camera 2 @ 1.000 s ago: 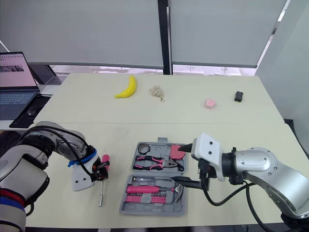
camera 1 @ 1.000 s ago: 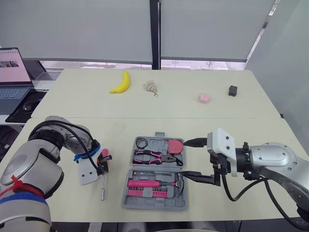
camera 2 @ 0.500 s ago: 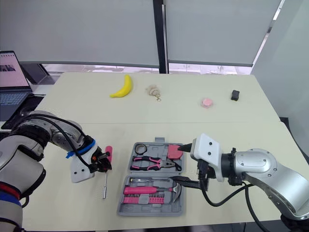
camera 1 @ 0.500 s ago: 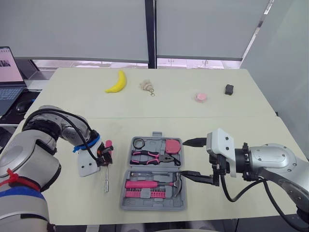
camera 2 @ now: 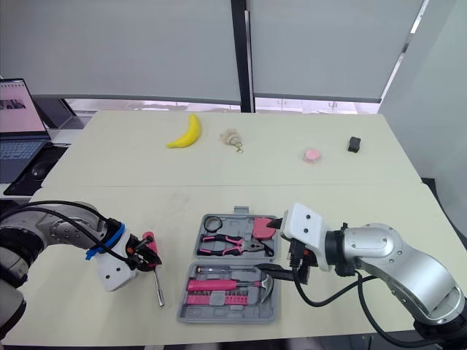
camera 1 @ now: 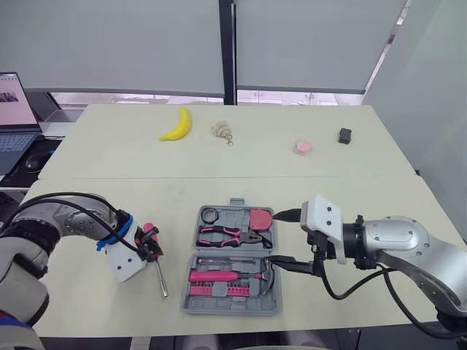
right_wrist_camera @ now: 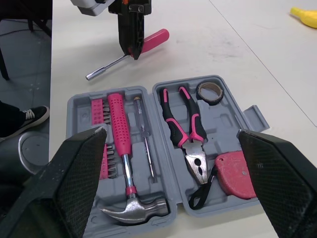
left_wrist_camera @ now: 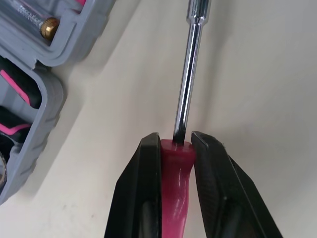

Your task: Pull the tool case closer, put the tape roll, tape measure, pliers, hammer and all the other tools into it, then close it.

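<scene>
Table (camera 1: pixel 350 182): my head camera has swung a little, so I discount the overall shift; the banana and other oddments at the far side don't concern me.
Tool case (camera 1: pixel 232 252): lies open and flat near the front edge, between my two arms, in the same place as a second ago.
Right gripper (camera 1: pixel 272 238): jaws spread wide with nothing in them. It has stayed by the case's right edge, and the lower finger still reaches the rim by the hammer head.
Left gripper (left_wrist_camera: pixel 176 141): jaws closed on the pink handle. The arm has turned the gripper almost on the spot, staying left of the case.
Pink-handled driver (left_wrist_camera: pixel 185 84): held by its handle, and the steel shaft now slants towards the case, tip at or near the tabletop.
Already stowed: hammer (camera 1: pixel 226 277), pliers (camera 1: pixel 230 235), tape measure (camera 1: pixel 261 219), tape roll (camera 1: pixel 213 216).
Meaning: I judge the driver is the last loose tool. It goes in next, then the lid.
</scene>
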You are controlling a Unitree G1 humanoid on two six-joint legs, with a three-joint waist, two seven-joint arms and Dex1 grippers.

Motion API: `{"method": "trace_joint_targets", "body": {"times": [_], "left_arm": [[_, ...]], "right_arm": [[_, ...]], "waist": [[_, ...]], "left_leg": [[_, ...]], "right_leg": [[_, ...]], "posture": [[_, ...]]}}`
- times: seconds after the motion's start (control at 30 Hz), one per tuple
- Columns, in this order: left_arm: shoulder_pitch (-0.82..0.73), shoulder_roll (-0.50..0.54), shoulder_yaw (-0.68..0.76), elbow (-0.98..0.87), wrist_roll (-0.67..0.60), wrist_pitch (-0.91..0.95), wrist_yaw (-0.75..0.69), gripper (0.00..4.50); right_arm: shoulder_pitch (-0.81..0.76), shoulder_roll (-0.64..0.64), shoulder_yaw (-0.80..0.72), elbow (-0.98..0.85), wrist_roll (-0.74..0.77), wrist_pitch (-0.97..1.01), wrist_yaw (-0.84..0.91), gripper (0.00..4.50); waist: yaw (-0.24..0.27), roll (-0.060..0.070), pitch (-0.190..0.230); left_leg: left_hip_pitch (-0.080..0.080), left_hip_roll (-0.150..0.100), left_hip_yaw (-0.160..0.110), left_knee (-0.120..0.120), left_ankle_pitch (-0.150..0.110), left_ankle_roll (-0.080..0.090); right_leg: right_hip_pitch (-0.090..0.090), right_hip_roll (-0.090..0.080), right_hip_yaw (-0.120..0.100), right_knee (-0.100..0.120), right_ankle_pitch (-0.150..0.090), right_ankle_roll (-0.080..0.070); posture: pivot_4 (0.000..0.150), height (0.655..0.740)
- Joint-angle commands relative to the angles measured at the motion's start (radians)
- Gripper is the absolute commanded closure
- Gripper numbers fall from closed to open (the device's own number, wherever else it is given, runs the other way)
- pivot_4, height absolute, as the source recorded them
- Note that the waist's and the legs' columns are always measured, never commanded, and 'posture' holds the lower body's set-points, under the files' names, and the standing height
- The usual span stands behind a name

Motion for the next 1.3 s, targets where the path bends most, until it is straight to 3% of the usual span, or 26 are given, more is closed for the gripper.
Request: {"method": "trace_joint_targets", "body": {"times": [0.03,0.23,0.47,0.63,0.73,1.0,1.3], "left_arm": [[0.058,0.045,0.093,-0.107,-0.113,0.13,-0.048,3.95],[0.307,0.113,0.281,-0.341,-0.404,0.647,-0.15,3.95],[0.61,0.184,0.542,-0.749,-0.715,1.466,-0.071,3.95],[0.7,0.098,0.715,-0.919,-0.857,1.91,0.11,3.95],[0.709,-0.038,0.815,-0.992,-0.896,2.121,0.297,3.95],[0.711,-0.346,0.898,-1.113,-0.822,2.357,0.641,3.95],[0.65,-0.494,0.928,-1.06,-0.737,2.418,0.771,3.95]], "right_arm": [[-0.023,0.013,0.017,0.003,-0.027,-0.026,0.005,0.0],[-0.028,0.033,0.042,0.011,-0.056,-0.037,0.009,0.0],[-0.02,0.044,0.057,0.013,-0.075,-0.052,0.019,0.0],[-0.036,0.043,0.074,0.023,-0.099,-0.064,0.037,0.0],[-0.056,0.038,0.097,0.037,-0.129,-0.079,0.051,0.0],[-0.112,0.066,0.133,0.067,-0.157,-0.077,0.071,0.0],[-0.139,0.072,0.14,0.079,-0.164,-0.065,0.095,0.0]], "waist": [[-0.004,0.0,0.0],[-0.013,0.0,0.0],[-0.007,0.001,0.001],[-0.007,0.0,0.002],[-0.007,0.0,0.003],[-0.007,-0.002,0.003],[-0.006,-0.002,0.003]], "left_leg": [[0.0,0.0,0.0,0.0,0.0,0.0],[0.0,0.001,0.0,-0.001,0.0,0.0],[0.0,0.002,-0.001,-0.002,0.0,0.0],[0.001,0.001,0.0,-0.001,0.0,0.0],[0.001,0.001,0.0,-0.001,0.0,0.0],[0.0,0.0,-0.001,-0.002,0.0,0.0],[0.001,0.0,-0.003,-0.002,0.0,0.0]], "right_leg": [[0.0,0.0,0.0,0.0,0.0,0.0],[-0.001,0.0,0.0,0.0,-0.001,-0.001],[-0.002,0.001,-0.001,0.001,-0.002,-0.003],[-0.001,0.0,0.0,0.0,-0.006,0.002],[-0.001,0.0,0.001,0.0,-0.006,0.002],[-0.001,0.0,0.002,0.0,-0.003,-0.003],[0.0,0.0,0.002,0.0,-0.003,-0.004]], "posture": [[0.15,0.74],[0.15,0.74],[0.15,0.74],[0.15,0.74],[0.15,0.74],[0.15,0.74],[0.15,0.74]]}}
